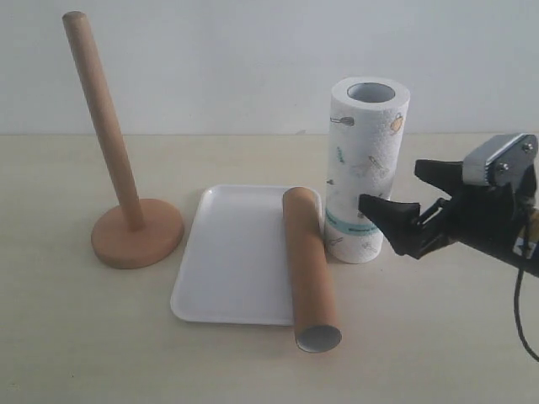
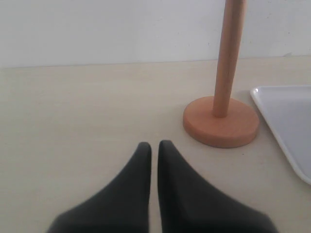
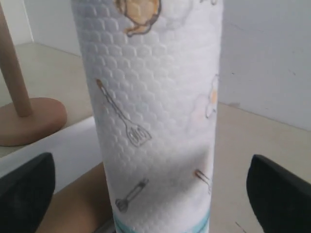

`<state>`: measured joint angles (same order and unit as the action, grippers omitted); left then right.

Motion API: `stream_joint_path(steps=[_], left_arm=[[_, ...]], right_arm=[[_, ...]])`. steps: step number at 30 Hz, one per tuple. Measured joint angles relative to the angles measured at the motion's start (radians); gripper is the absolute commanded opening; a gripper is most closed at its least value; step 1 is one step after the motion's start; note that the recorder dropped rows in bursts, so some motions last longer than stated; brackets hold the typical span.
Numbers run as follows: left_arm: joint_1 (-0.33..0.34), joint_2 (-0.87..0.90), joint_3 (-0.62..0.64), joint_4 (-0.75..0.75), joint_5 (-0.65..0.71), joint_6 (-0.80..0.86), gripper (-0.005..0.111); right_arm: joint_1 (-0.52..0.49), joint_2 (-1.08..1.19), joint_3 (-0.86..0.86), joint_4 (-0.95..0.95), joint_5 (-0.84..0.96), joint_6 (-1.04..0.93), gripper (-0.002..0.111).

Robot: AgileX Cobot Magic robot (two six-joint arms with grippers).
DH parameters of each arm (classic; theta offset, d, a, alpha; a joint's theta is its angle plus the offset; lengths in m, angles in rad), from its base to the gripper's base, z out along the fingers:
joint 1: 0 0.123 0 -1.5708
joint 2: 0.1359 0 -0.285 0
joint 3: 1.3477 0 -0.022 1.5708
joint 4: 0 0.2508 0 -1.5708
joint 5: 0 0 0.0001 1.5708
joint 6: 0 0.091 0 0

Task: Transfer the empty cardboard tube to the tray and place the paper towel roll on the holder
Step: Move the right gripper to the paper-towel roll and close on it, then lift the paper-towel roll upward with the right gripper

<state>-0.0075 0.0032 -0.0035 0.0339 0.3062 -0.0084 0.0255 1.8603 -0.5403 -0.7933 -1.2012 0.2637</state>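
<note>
The paper towel roll (image 1: 365,172) (image 3: 155,111) stands upright on the table, teal band at the bottom, just right of the white tray (image 1: 232,252) (image 2: 291,126). The empty cardboard tube (image 1: 309,268) (image 3: 77,204) lies along the tray's right rim, its open end past the front edge. The wooden holder (image 1: 135,227) (image 2: 221,116) stands bare at the left. My right gripper (image 1: 402,202) (image 3: 155,191) is open, its wide-spread fingers level with the roll's lower half, just right of it, not touching. My left gripper (image 2: 154,145) is shut and empty, well above the table short of the holder's base.
A pale wall (image 1: 253,59) runs behind the table. A black cable (image 1: 524,324) hangs from the right arm at the right edge.
</note>
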Motion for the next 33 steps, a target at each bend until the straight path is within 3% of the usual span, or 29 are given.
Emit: stream_joint_path(steps=[10,23,25,27,32,33], left_arm=[[0.0,0.0,0.0,0.0,0.0,0.0,0.004],[0.0,0.0,0.0,0.0,0.0,0.0,0.004],[0.0,0.0,0.0,0.0,0.0,0.0,0.004],[0.0,0.0,0.0,0.0,0.0,0.0,0.004],[0.0,0.0,0.0,0.0,0.0,0.0,0.004],[0.0,0.0,0.0,0.0,0.0,0.0,0.004]], right_arm=[[0.137,0.134,-0.207,0.058,-0.008,-0.002,0.105],[0.144,0.176,-0.307,0.124,-0.008,0.019,0.102],[0.144,0.176,-0.307,0.124,-0.008,0.033,0.09],[0.144,0.176,-0.307,0.116,-0.008,0.062,0.07],[0.144,0.176,-0.309,0.097,-0.008,0.152,0.0],[0.144,0.176,-0.31,0.101,-0.008,0.159,0.001]])
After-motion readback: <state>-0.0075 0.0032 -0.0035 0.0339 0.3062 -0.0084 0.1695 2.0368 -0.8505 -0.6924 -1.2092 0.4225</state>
